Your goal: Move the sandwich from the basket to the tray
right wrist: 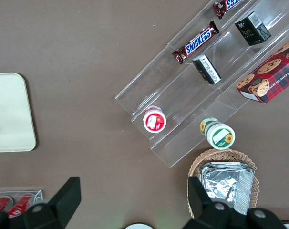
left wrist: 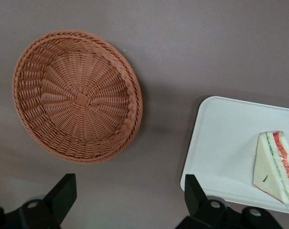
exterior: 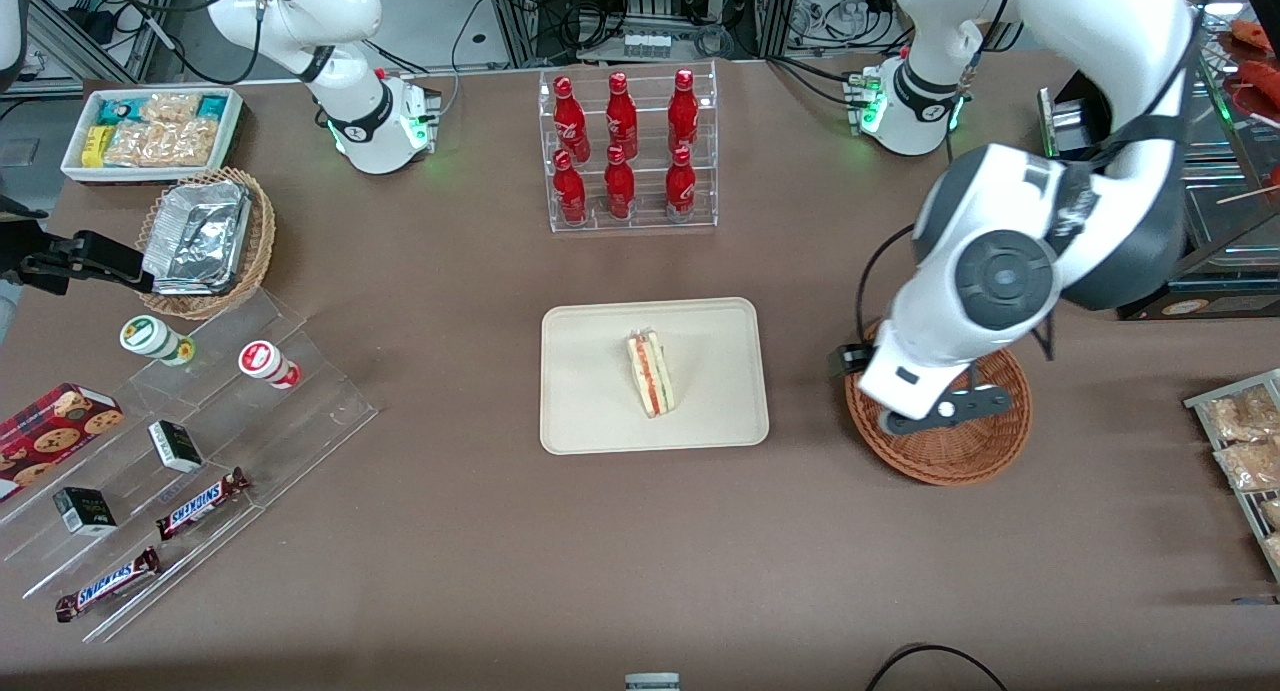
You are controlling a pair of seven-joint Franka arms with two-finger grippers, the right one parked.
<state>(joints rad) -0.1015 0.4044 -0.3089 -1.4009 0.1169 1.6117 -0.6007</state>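
**Sandwich on the tray, my fingers spread and holding nothing**

My gripper hangs above the table, over the wicker basket's edge toward the tray, as the front view shows it. My jaws stand wide apart; my two dark fingertips have only bare brown table between them, and nothing is clamped in them.

The sandwich lies on the cream-beige tray, roughly at its middle. It is a triangular wedge of white bread wrapped in clear film, with red-orange and green filling showing along its cut edge. From my wrist camera I see it resting flat on the tray, well inside the rim.

The reddish-brown round basket sits on the table beside the tray, toward my arm's end of the table, apart from the tray with a strip of table between them. Its woven bottom is fully visible.

Farther from the front camera than the tray stands a clear acrylic rack holding six red cola bottles. Toward the parked arm's end of the table are a lighter wicker basket with foil containers and clear stepped shelves with Snickers bars.
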